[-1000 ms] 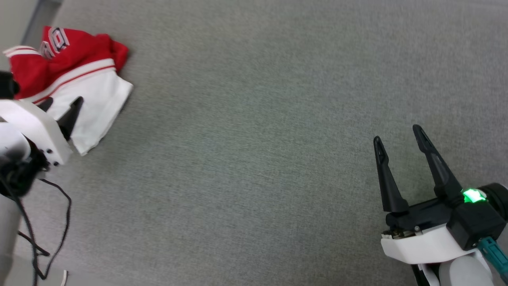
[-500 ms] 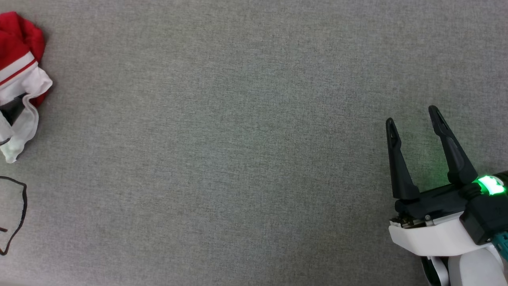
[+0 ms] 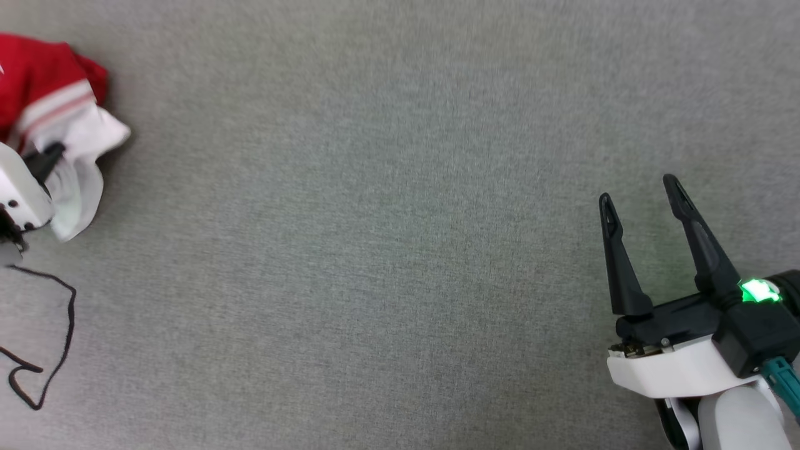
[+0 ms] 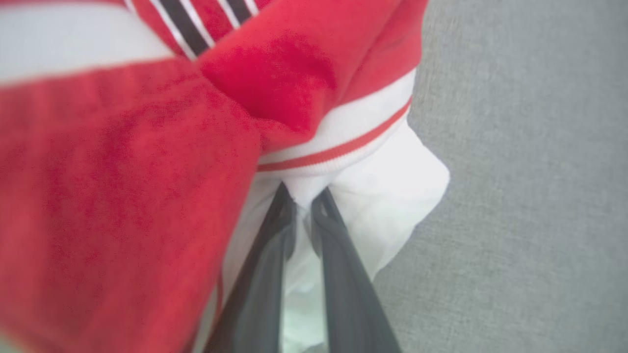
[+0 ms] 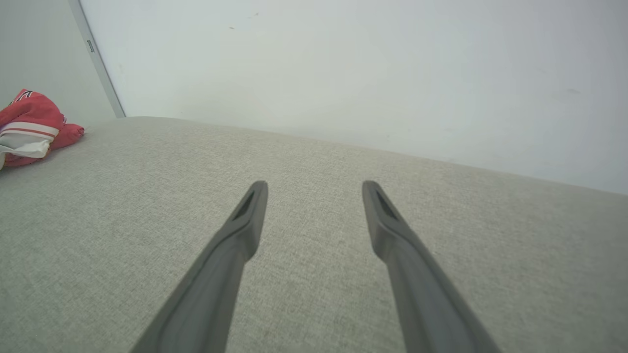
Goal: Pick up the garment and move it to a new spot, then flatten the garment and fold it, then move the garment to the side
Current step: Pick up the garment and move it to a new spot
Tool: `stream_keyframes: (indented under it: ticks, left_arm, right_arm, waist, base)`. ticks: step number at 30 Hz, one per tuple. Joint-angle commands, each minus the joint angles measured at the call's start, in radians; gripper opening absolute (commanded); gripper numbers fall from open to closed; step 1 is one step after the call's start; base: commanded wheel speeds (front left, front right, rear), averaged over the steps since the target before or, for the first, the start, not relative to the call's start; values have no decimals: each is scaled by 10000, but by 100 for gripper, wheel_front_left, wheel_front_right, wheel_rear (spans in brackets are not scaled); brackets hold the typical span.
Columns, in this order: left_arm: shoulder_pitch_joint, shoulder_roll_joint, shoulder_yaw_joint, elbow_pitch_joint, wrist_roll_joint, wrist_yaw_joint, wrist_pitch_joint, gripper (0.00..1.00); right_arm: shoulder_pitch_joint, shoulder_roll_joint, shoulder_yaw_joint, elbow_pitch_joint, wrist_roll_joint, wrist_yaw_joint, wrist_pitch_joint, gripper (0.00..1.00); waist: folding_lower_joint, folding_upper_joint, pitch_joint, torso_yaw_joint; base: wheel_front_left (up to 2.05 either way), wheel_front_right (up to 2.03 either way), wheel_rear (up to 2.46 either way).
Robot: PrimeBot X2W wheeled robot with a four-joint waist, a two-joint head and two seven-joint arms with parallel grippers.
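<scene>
The garment [image 3: 47,103], a red jersey with a white sleeve and red-white striped trim, lies bunched at the far left edge of the grey surface. My left gripper [image 4: 304,198] is shut on the white sleeve just below the striped trim, its two dark fingers pinching a fold of cloth. From the head camera, only that gripper's fingertips are buried in the sleeve. Black and white lettering edges show at the top of the garment [image 4: 147,162]. My right gripper [image 3: 639,190] hovers open at the lower right, far from the garment [image 5: 32,128], with nothing between its fingers [image 5: 250,211].
A grey fabric surface [image 3: 375,237] stretches across the whole middle. A loose black cable [image 3: 44,350] curls at the lower left. A white wall [image 5: 343,63] rises behind the surface's far edge.
My left gripper has shut on the white sleeve, bunching it up. The head camera has shifted, so the garment sits nearer the left edge than a second ago. The right gripper stays open.
</scene>
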Motion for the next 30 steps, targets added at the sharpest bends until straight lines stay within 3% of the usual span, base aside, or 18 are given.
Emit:
stream_keyframes:
  ticks: [1,7,13,23,30]
  left_arm:
    - [-48,110,-19,-174,-30,2,-419,0]
    - [-278,331,-437,-906,395,2,-1653,0]
    - [-502,92,-786,-1919,863,181,-1884,0]
    - [-521,-992,-1470,-4377,1381,1294,-1669,0]
    - [-348,-1934,-2398,-4634,2147,1654,-1938,0]
  right_arm:
    - [95,18,-13,125,85,-10,-21,100]
    - [449,33,-126,546,407,-10,-21,100]
    - [795,37,-247,855,841,-10,-21,100]
    - [1112,39,-515,998,1327,-10,-21,100]
    - [1028,36,-663,998,1443,-10,-21,100]
  waist:
    - [-1,0,-662,-3]
    - [-1,0,-2002,-163]
    - [-1,0,-3133,-596]
    - [-1,0,-4011,-1737]
    - [-1,0,-4001,-2497]
  base:
    - [0,0,0]
    - [0,0,0]
    - [0,0,0]
    - [0,0,0]
    - [0,0,0]
